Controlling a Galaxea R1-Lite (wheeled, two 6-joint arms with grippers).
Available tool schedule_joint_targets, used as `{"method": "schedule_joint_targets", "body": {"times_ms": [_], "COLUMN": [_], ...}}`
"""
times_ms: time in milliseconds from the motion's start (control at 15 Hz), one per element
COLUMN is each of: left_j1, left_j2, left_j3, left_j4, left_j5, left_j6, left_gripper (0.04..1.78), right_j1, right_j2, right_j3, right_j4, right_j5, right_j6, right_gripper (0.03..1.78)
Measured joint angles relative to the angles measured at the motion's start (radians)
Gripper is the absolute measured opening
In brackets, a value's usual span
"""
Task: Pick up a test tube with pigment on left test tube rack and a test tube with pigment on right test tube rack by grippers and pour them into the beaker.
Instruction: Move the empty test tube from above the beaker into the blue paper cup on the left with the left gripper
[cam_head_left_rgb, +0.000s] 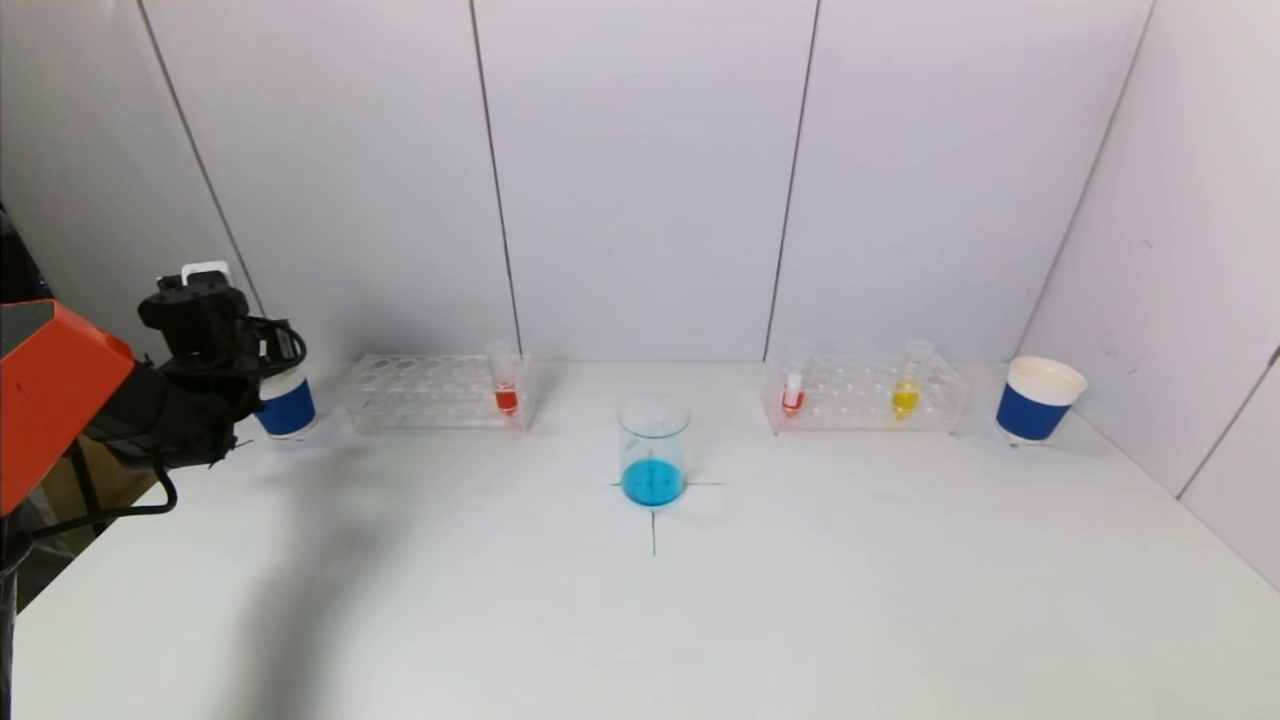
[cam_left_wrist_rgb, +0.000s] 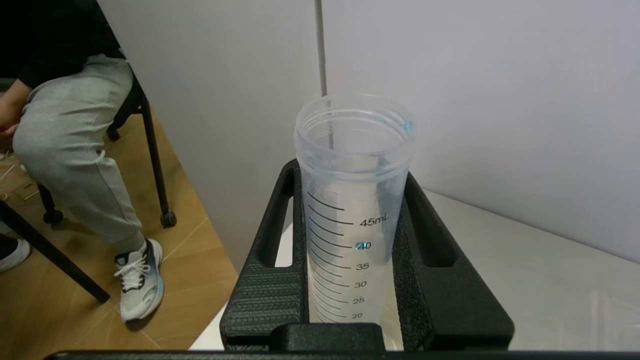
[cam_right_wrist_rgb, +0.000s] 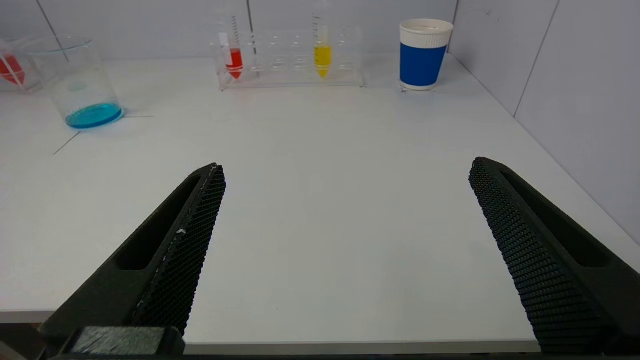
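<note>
Your left gripper (cam_left_wrist_rgb: 352, 300) is clamped on an emptied test tube (cam_left_wrist_rgb: 354, 210) beside the left blue cup (cam_head_left_rgb: 286, 405); blue drops cling to its rim, so tilting it could drip pigment onto the table (cam_head_left_rgb: 640, 620). Only the left wrist view shows that tube, while only the right wrist view shows the right gripper (cam_right_wrist_rgb: 345, 210) spread wide, well short of the right rack (cam_right_wrist_rgb: 292, 57) and beaker (cam_right_wrist_rgb: 80, 82).

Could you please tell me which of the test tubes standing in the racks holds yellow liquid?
The yellow tube in the right rack, nearest the right cup; the other two hold red.
</note>
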Motion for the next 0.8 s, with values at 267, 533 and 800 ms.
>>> {"method": "schedule_joint_targets", "body": {"times_ms": [267, 533, 800], "left_j1": [-0.001, -0.001, 0.0], "left_j2": [0.013, 0.016, 0.016], "left_j3": [0.0, -0.001, 0.001], "left_j4": [-0.001, -0.001, -0.001], "left_j5": [0.0, 0.002, 0.004], "left_j6": [0.0, 0.0, 0.006], "left_gripper": [0.48, 0.48, 0.48], "right_j1": [0.0, 0.0, 0.0], "right_j2": [0.0, 0.0, 0.0], "right_j3": [0.0, 0.0, 0.0], "right_j4": [0.0, 0.0, 0.0], "right_j5": [0.0, 0.0, 0.0], "right_j6": [0.0, 0.0, 0.0], "right_gripper": [1.77, 1.77, 1.77]}}
